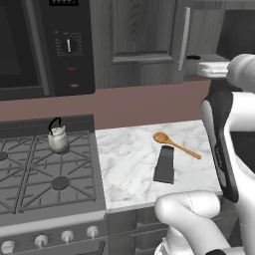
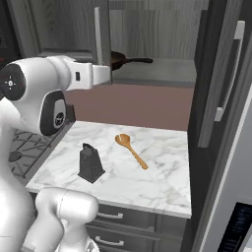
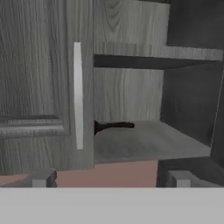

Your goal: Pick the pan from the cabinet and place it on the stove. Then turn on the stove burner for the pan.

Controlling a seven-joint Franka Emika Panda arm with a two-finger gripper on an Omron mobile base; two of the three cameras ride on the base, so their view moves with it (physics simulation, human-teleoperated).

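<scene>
The pan (image 2: pixel 119 60) is a dark brown skillet on the grey shelf (image 2: pixel 162 71) inside the open cabinet (image 2: pixel 147 29). Its thin black handle (image 2: pixel 140 60) points right. In the hand view just the pan handle (image 3: pixel 116 126) shows past the edge of the left cabinet door (image 3: pixel 43 87). My gripper (image 3: pixel 111 178) is open and empty, out in front of the shelf and short of the pan. From the right base view the gripper (image 2: pixel 104 75) sits just left of the pan, by the door's edge. The stove (image 1: pixel 50 169) lies low on the left with silver knobs (image 1: pixel 64 236) along its front.
A small silver kettle (image 1: pixel 58 139) stands on the stove's back right burner. A wooden spoon (image 1: pixel 174 143) and a dark grater (image 1: pixel 165 164) lie on the marble counter (image 1: pixel 129 164). The right cabinet door (image 2: pixel 219 74) stands swung open. A black microwave (image 1: pixel 45 45) hangs above the stove.
</scene>
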